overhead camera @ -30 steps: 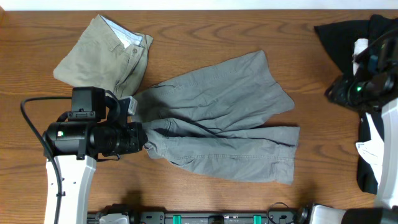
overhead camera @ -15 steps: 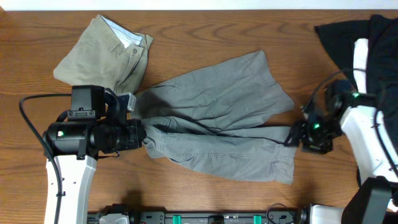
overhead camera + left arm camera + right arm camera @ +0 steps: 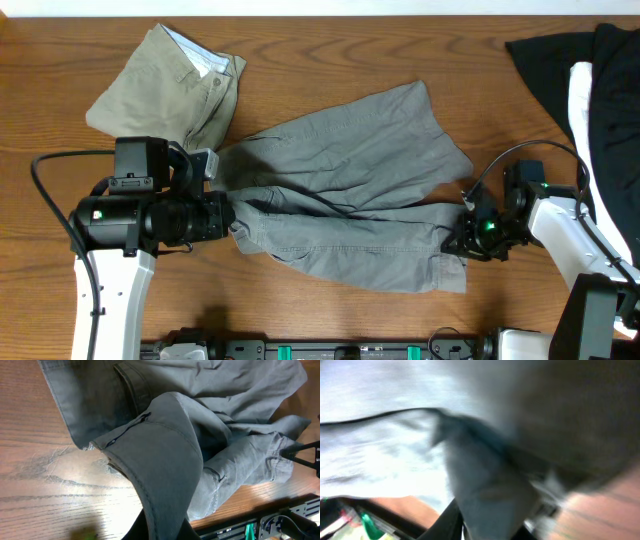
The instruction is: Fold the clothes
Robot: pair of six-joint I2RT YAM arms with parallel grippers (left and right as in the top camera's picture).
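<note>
Left gripper (image 3: 232,215) has its fingers shut tight on the waistband end of the grey shorts (image 3: 350,190). From its wrist camera the cloth (image 3: 165,450) rises in a peaked fold straight up into the grip. Over at the other end, the right gripper (image 3: 455,243) is down at the hem of the near leg, and the hem is bunched against its tips. That wrist view is a blur of grey fabric (image 3: 380,450), so I can't tell whether those fingers are together on the hem or apart.

The shorts slope down from the raised left gripper to the table (image 3: 330,60) at the right one. The waistband is at the left fingers and the legs point away towards the right ones, so the long axis runs fingertip to fingertip. The second leg splays off beyond that line, on the far side, and nothing holds it.

Here's the worry. If the right fingers have only a thin bite of hem, a lift could let it slip out. Pull the ends apart too hard and the waistband could come out of the left grip. That loose leg may drag and crumple into the fold. The khaki shorts (image 3: 170,85) sit just behind the left fingers, close enough to get swept along.
</note>
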